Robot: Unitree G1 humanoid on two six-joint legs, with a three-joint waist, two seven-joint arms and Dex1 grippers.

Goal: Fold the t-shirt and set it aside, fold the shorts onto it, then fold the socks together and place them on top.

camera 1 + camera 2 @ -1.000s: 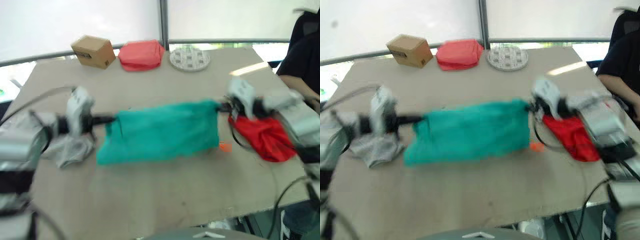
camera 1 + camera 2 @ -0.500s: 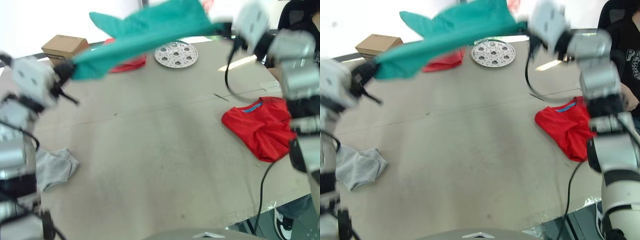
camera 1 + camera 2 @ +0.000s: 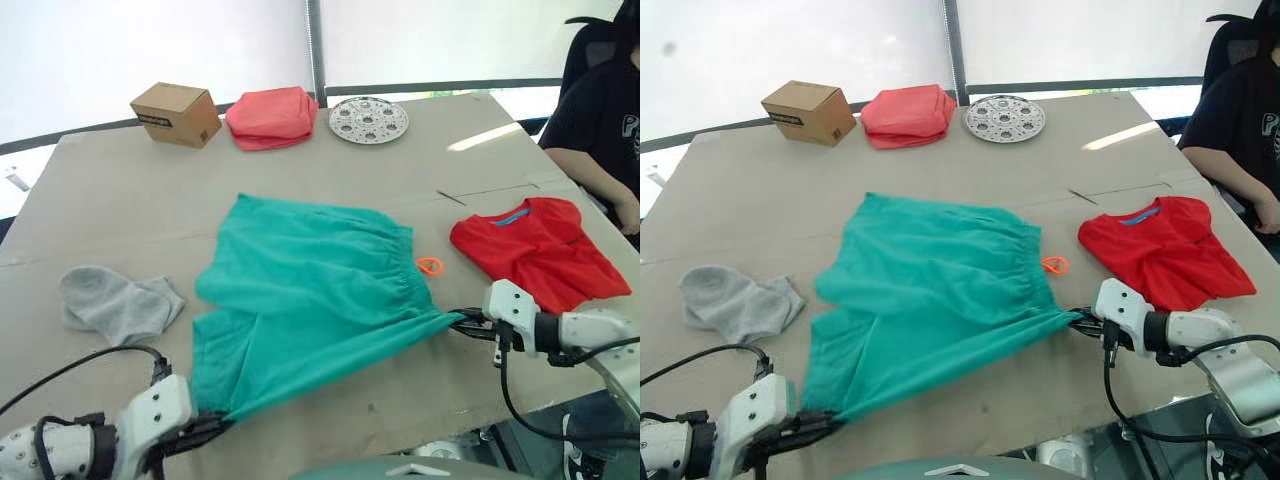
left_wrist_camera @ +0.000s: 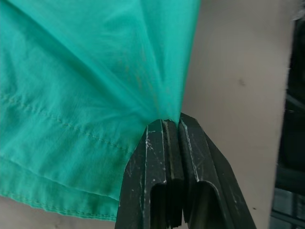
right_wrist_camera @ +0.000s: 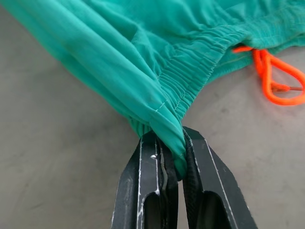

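Both arms reach in low from the near edge of the table, stretched out almost flat along its surface. The left gripper [image 3: 215, 424] sits at the near left corner of the teal shorts [image 3: 310, 300], its two black fingers [image 4: 152, 167] pressed together on a bunched hem corner, as the left wrist view shows. The right gripper [image 3: 455, 325] lies at the shorts' near right corner, jaws pinching the gathered elastic waistband where it folds over; the right wrist view shows the cloth squeezed between the fingers [image 5: 145, 186]. The shorts lie spread across the middle of the table, the edge between the two grippers pulled into a straight line, and the orange drawstring loop [image 3: 429, 266] rests on the tabletop just beside the waist. To the right lies the red t-shirt [image 3: 538, 250], loosely folded with its blue neck label up, apart from the shorts. The grey socks [image 3: 118, 303] lie crumpled to the left. The table [image 3: 120, 200] is a wide tan board with a few seams. Along its far side stand a small cardboard box [image 3: 175, 113], a folded coral-pink cloth [image 3: 270, 116] and a round perforated metal plate [image 3: 369, 118]. Bright white blinds [image 3: 150, 45] fill the wall behind, and a person in a dark top [image 3: 600, 120] sits at the right.
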